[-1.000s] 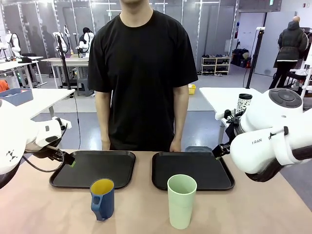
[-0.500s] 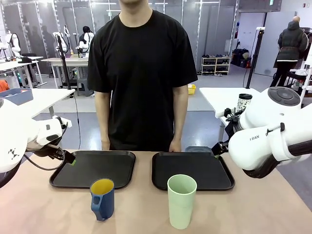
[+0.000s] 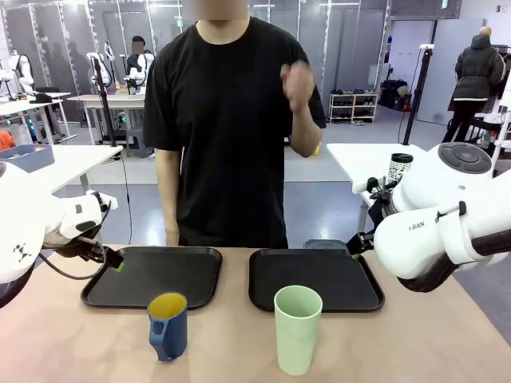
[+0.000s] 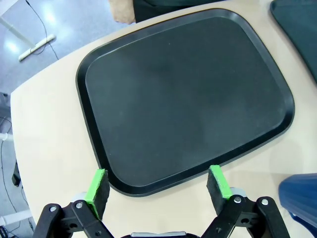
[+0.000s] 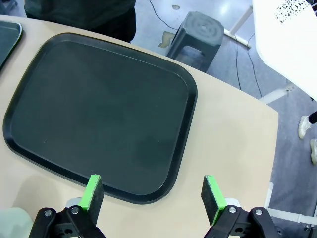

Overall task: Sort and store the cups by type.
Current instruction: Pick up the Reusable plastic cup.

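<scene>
two cups are stood untouched: blue mug [image 3: 168, 325] before the left tray [image 3: 152, 275], green tumbler [image 3: 298, 329] before the right tray [image 3: 315, 279]. left gripper [image 4: 158, 186] and right gripper [image 5: 152, 194] are spread wide, empty. the mug is best gripped across its wall, clear of its seemingly robot-facing handle.

We hold our left gripper [image 4: 159, 179] and right gripper [image 5: 152, 191] low at our sides, jaws spread wide (green pads well apart).

On the table [image 3: 415, 343], the mug [image 3: 168, 325] stands before the left tray [image 3: 152, 275], the tumbler [image 3: 298, 329] before the right tray [image 3: 315, 279].
</scene>
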Motion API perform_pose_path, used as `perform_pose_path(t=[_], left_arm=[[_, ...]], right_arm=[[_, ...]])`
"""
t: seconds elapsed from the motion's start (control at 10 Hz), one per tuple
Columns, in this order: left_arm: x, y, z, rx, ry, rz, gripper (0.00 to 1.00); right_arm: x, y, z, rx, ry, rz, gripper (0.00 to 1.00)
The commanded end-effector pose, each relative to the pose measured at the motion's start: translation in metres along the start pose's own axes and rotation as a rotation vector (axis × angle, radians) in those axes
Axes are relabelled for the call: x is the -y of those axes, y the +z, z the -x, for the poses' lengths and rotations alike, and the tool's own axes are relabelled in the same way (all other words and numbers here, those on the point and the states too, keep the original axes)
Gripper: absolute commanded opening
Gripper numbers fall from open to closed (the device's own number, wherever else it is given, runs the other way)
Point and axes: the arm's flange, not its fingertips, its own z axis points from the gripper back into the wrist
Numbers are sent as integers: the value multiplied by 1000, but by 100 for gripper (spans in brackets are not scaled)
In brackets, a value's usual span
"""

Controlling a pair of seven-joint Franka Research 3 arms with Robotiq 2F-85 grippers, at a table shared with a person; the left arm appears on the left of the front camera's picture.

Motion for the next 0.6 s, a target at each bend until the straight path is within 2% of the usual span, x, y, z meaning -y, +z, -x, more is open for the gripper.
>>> perform_pose_path(t=[0.0,0.5], left_arm=[[0,1,0,1,-2,-1,100],[0,1,0,1,-2,-1,100]], right_arm=[[1,-1,1,-1,3,2,100],[1,-1,1,-1,3,2,100]])
